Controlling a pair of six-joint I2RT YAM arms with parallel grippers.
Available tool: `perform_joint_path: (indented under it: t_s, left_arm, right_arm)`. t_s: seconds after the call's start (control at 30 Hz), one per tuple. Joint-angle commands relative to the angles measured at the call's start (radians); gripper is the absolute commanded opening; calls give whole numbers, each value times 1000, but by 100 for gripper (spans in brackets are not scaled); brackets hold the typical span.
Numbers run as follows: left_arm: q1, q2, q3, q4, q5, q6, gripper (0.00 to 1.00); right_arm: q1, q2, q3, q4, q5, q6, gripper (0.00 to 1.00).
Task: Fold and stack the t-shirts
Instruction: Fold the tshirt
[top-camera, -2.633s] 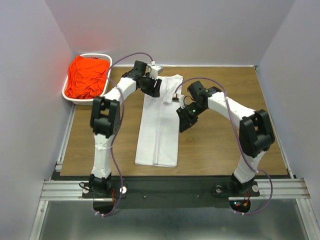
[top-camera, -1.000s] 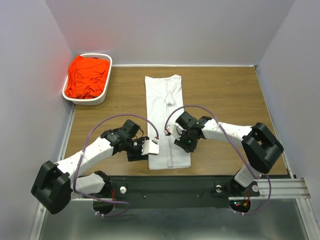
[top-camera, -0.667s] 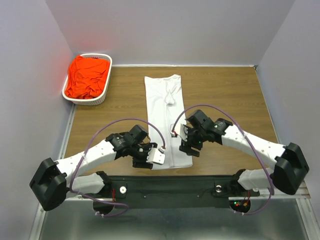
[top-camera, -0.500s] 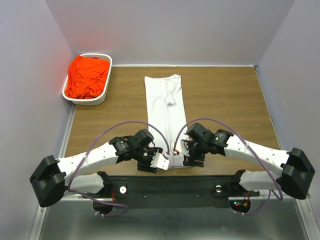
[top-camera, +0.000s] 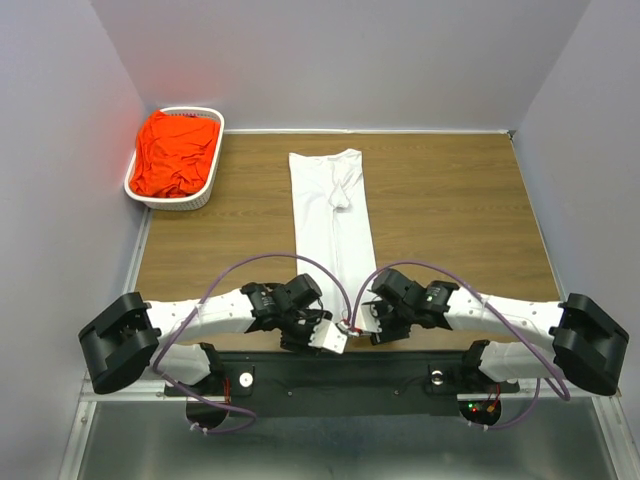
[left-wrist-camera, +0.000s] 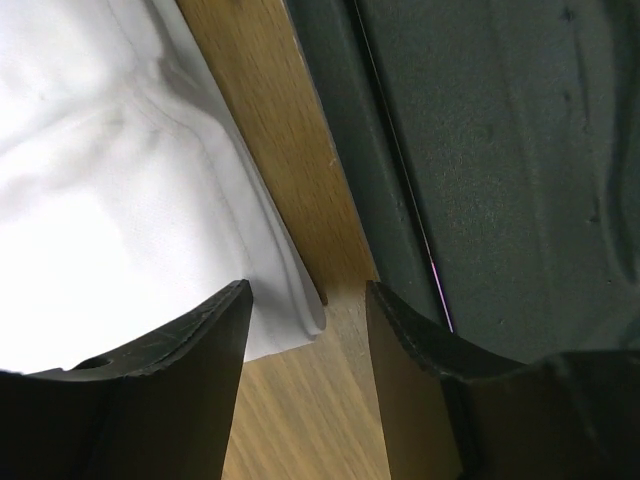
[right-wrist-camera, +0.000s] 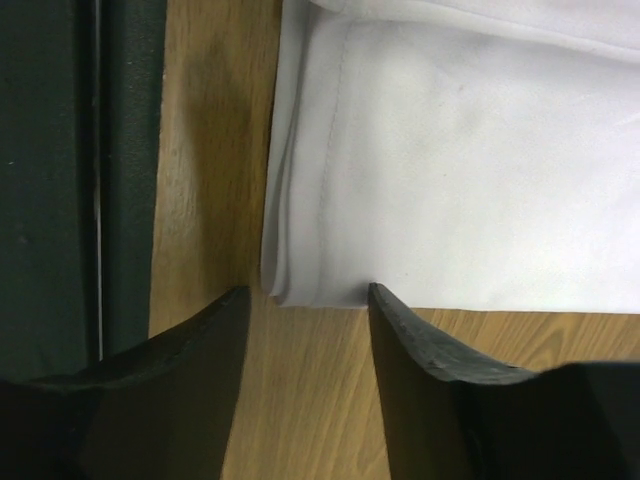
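White cloth t-shirt (top-camera: 330, 215), folded long, on wooden desk (top-camera: 450, 200) | I see left tool (left-wrist-camera: 305, 300) parted around one near corner | right tool (right-wrist-camera: 307, 295) parted around the other

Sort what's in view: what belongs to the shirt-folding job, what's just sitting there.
Job: white t-shirt, folded into a long strip; orange-red t-shirt, bunched up; left gripper and right gripper, open at the white t-shirt's near corners.
Just there: white basket holding the orange-red t-shirt; wooden table.

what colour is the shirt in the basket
Bright orange-red crumpled cloth t-shirt; top external view shows it best.
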Motion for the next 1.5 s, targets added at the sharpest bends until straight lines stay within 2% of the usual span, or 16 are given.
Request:
perform_joint_path:
  t_s: [0.0,0.17,0.3,0.33,0.4,0.43,0.47,0.67,0.87,1.0,1.03,1.1,1.33,1.47]
  left_arm:
    - [-5,10,-29,46,-23,-4,60]
    - [-5,30,-32,67,-33,-16,51]
    - [-5,28,-41,100,-44,-44,36]
    - [-4,21,-46,119,-53,-52,27]
    - [-4,10,-55,132,-58,-61,17]
    - [-5,-2,-53,138,-67,-64,0]
    - [-4,-10,-55,136,-72,-65,0]
    - [24,-101,-28,55,-44,-69,0]
    - [158,-190,52,-29,51,-69,0]
    - [275,-154,132,-57,105,-52,0]
    - [309,-132,156,-57,109,-41,0]
    - [332,-108,181,-43,105,-24,0]
    - [465,81,334,-23,94,59,0]
    - [534,191,445,-37,102,97,0]
  right_arm:
    - [21,-2,-25,135,48,-16,51]
    - [27,-3,-62,149,58,-18,37]
    - [27,-8,-71,147,62,-9,27]
    - [29,-8,-71,147,65,-1,24]
    - [29,-13,-68,143,74,10,17]
    - [29,-16,-65,141,74,13,6]
    - [29,-17,-64,137,77,20,1]
    - [24,-66,-20,80,78,78,1]
    - [4,-166,54,32,97,152,1]
    - [-69,-125,125,28,97,117,0]
    - [-119,-106,151,29,74,81,1]
    - [-169,-48,203,31,46,39,0]
    - [-336,102,335,43,-23,-102,1]
    - [-431,246,454,52,-63,-174,1]
